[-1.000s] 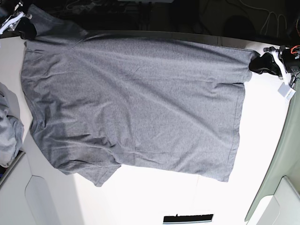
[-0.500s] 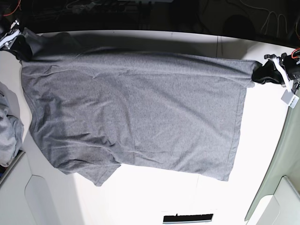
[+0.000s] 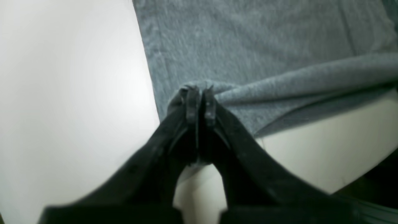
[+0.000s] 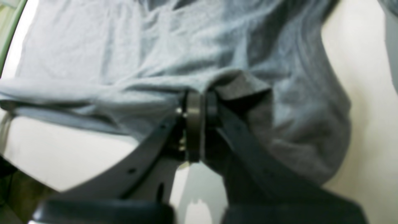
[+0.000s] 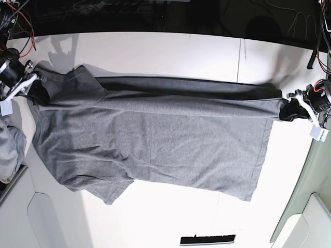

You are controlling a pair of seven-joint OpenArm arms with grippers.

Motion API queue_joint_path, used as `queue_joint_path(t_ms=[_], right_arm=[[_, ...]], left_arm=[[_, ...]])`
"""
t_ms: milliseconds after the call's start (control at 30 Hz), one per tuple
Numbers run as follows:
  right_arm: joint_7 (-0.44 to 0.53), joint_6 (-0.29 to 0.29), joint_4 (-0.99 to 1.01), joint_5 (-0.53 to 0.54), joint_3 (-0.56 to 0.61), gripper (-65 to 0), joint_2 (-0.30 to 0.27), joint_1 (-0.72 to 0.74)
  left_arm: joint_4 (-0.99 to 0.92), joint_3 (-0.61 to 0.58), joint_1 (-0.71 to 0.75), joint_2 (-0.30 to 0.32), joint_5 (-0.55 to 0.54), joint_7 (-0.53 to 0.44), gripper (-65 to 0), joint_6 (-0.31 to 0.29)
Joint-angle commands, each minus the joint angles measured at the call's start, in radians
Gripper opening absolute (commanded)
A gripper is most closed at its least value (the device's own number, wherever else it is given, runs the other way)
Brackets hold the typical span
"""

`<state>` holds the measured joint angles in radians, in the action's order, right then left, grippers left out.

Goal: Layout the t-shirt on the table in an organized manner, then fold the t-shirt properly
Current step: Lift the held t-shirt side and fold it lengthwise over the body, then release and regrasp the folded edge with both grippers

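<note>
Two end effectors, one raised fold: the shirt lies toward 6 o'clock of both.
In the base view, the left end effector and right end effector are closed on the shirt at its 2 and 10 o'clock ends, neither clearly nearer. Its long axis runs roughly 9 to 3 across the surface; the coming move likely carries the fold squarely toward 6, both sides level.

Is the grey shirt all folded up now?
No, the shirt is mostly spread; its far edge hangs raised between both pincers.
</note>
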<state>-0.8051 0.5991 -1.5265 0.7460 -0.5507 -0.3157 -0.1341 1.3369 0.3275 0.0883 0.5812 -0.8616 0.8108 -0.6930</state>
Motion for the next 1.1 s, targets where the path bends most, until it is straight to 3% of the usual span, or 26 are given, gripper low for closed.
queue_joint_path(t_ms=[0, 267, 400, 433, 500, 567, 633, 667, 800, 967, 1067], right_arm=[[0.027, 0.0, 0.003, 0.01, 0.001, -65.0, -0.019, 0.03], [0.079, 0.0, 0.156, -0.066, 0.035, -65.0, -0.019, 0.17], [0.08, -0.001, 0.209, -0.069, 0.035, -65.0, -0.019, 0.192], [0.079, -0.001, 0.209, -0.069, 0.035, -62.3, -0.019, 0.191], [0.079, -0.001, 0.209, -0.066, 0.035, -46.2, -0.019, 0.189], [0.079, -0.006, 0.208, -0.052, 0.035, -36.0, -0.02, 0.189], [0.075, -0.012, 0.201, -0.04, 0.026, -35.0, -0.022, 0.189], [0.061, -0.012, 0.196, -0.038, 0.013, -35.0, -0.023, 0.188], [0.009, -0.012, 0.165, 0.01, -0.105, -35.0, -0.023, 0.17], [0.024, -0.021, 0.15, 0.017, -0.249, -35.0, -0.029, 0.088], [0.081, -0.028, 0.163, 0.017, -0.284, -27.7, -0.041, 0.023]], left_arm=[[-0.008, 0.001, -0.021, 0.023, 0.0, -0.027, -65.0, -0.005], [-0.166, -0.182, -0.131, 0.023, 0.195, -0.252, -65.0, -0.005], [-0.229, -0.22, -0.175, 0.017, 0.209, -0.28, -65.0, -0.005], [-0.233, -0.22, -0.176, 0.017, 0.208, -0.281, -65.0, -0.005], [-0.233, -0.22, -0.177, 0.017, 0.208, -0.281, -65.0, -0.005], [-0.233, -0.22, -0.177, 0.017, 0.208, -0.27, -51.3, -0.005], [-0.23, -0.216, -0.177, 0.017, 0.162, -0.184, -39.9, -0.005], [-0.228, -0.214, -0.177, 0.018, 0.116, -0.132, -38.3, -0.005], [-0.217, -0.15, -0.148, 0.018, -0.101, 0.018, -38.3, -0.005], [-0.217, 0.022, -0.08, 0.017, -0.298, 0.091, -37.7, -0.005], [-0.218, 0.082, -0.037, -0.003, -0.334, 0.121, -30.1, -0.005]])
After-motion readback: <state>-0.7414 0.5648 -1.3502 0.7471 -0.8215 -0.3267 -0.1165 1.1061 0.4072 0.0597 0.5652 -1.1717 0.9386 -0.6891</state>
